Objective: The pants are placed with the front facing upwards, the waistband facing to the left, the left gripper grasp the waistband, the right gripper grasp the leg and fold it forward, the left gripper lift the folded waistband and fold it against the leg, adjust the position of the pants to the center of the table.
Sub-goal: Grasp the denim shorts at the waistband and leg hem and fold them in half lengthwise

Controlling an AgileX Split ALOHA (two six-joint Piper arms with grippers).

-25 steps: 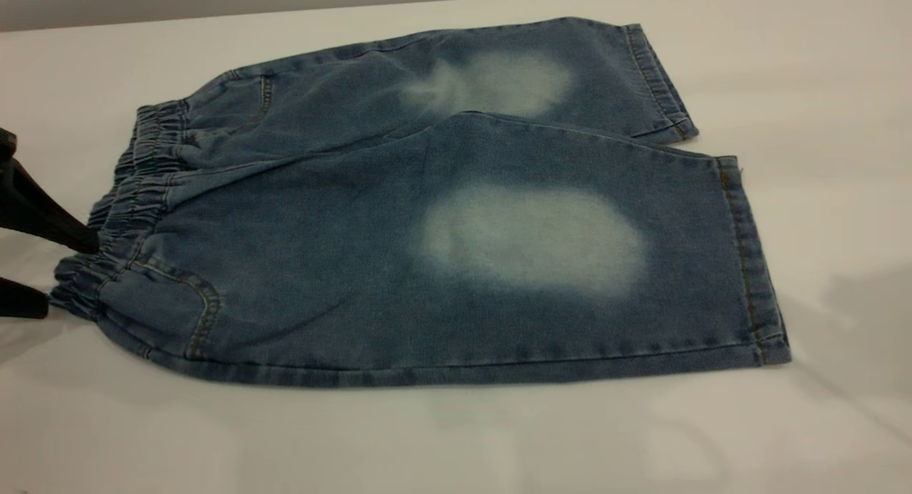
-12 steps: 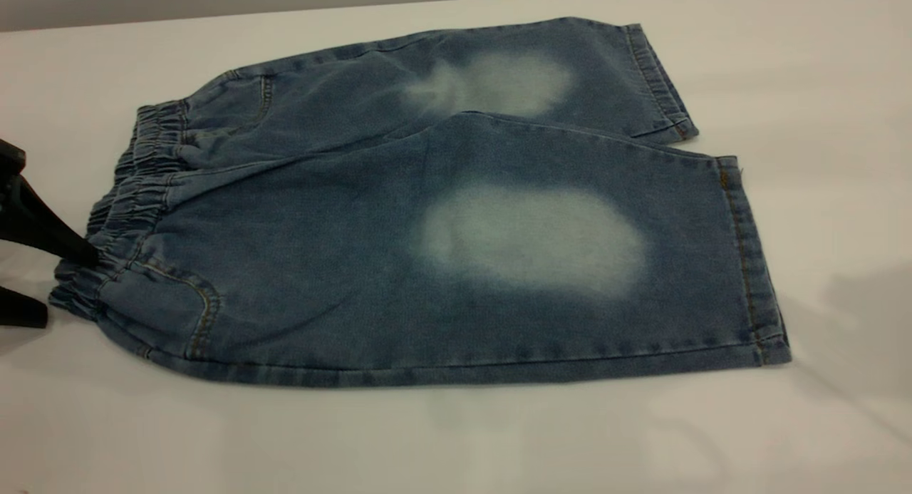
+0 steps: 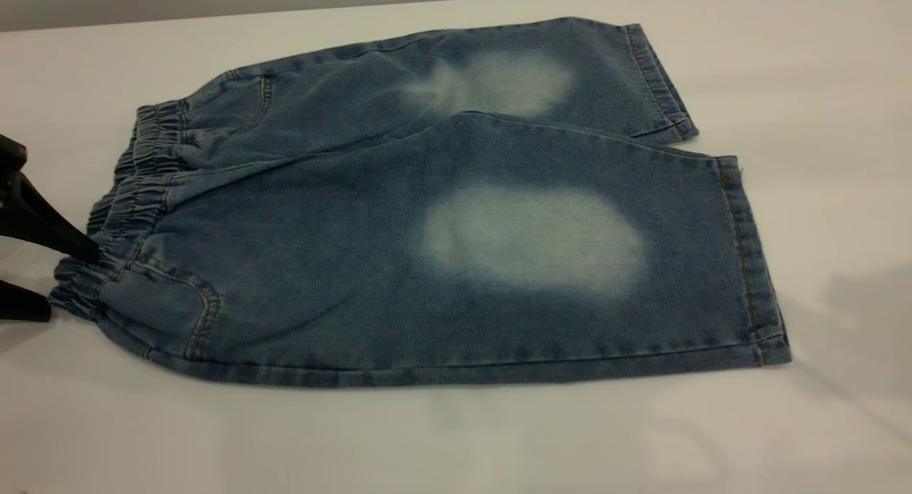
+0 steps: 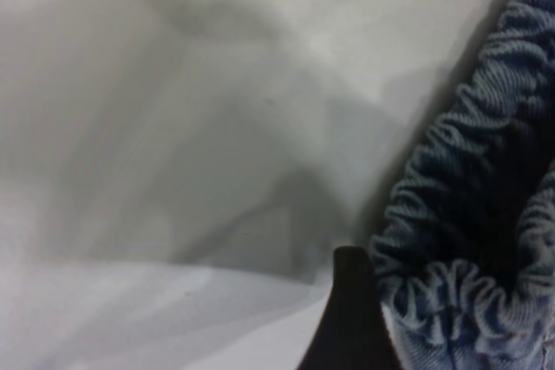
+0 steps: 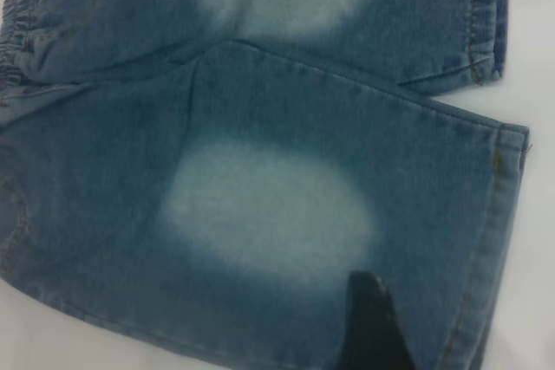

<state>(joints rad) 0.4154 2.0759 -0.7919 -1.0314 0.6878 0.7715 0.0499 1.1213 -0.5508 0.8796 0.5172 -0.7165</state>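
Left claw [image 3: 60,280] spread wide, low; right claw [image 5: 373,322] raised, one finger visible.

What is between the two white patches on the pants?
In the exterior view, only blue denim: the near leg overlaps the far leg, its edge crossing between the patches on the pants.

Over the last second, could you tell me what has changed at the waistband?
The left gripper shifted slightly along the waistband, open, fingers straddling its edge without gripping. The pants lie flat and unmoved on the table.
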